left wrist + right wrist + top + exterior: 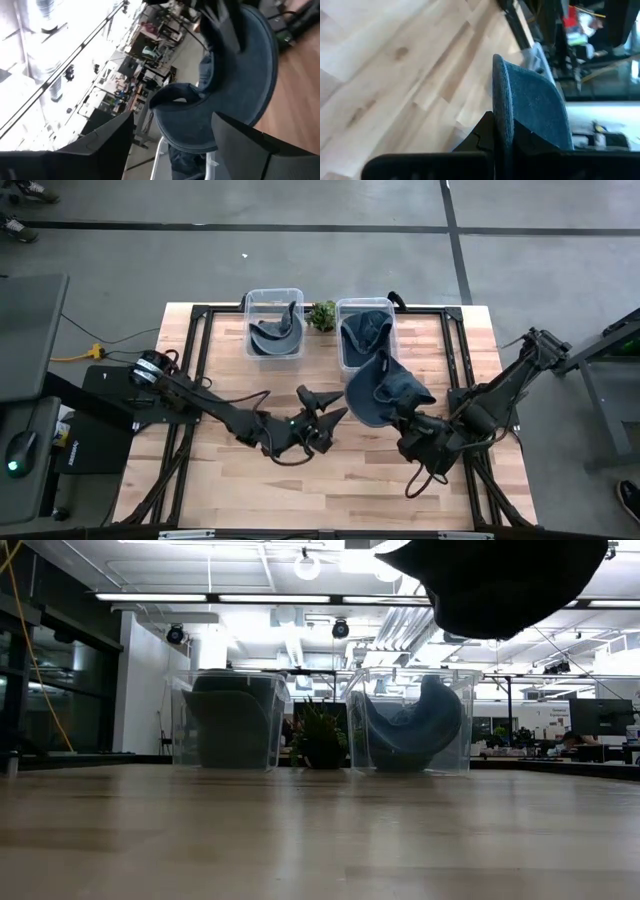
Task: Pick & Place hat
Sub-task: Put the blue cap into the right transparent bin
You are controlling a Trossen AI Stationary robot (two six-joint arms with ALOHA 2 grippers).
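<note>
Right end effector (pixel 502 142): clamped on the brim edge of a blue hat (pixel 385 390), the brim pinched between the two fingers as the right wrist view shows. The thin brim offers a firm hold that the soft crown would not, which appears to be the reason for gripping there.

The hat is off the desk (pixel 215 470). In the low view it hangs at the top of the picture with clear air between it and the wood; from above it sits just in front of the right-hand bin (pixel 365 332), its far edge overlapping that bin's near rim. Judgement: the hat is held high so the left end effector can take hold of it; release remains to be done.

Left end effector (pixel 322 418): over mid-desk, near the hat but apart from it, fingers spread wide and holding nothing. It appears to be moving in to grip the hat.

Further back, the right-hand bin already holds a blue hat. The left-hand bin (pixel 274 323) holds a grey one. A small green plant (pixel 322 315) stands between the two bins.
</note>
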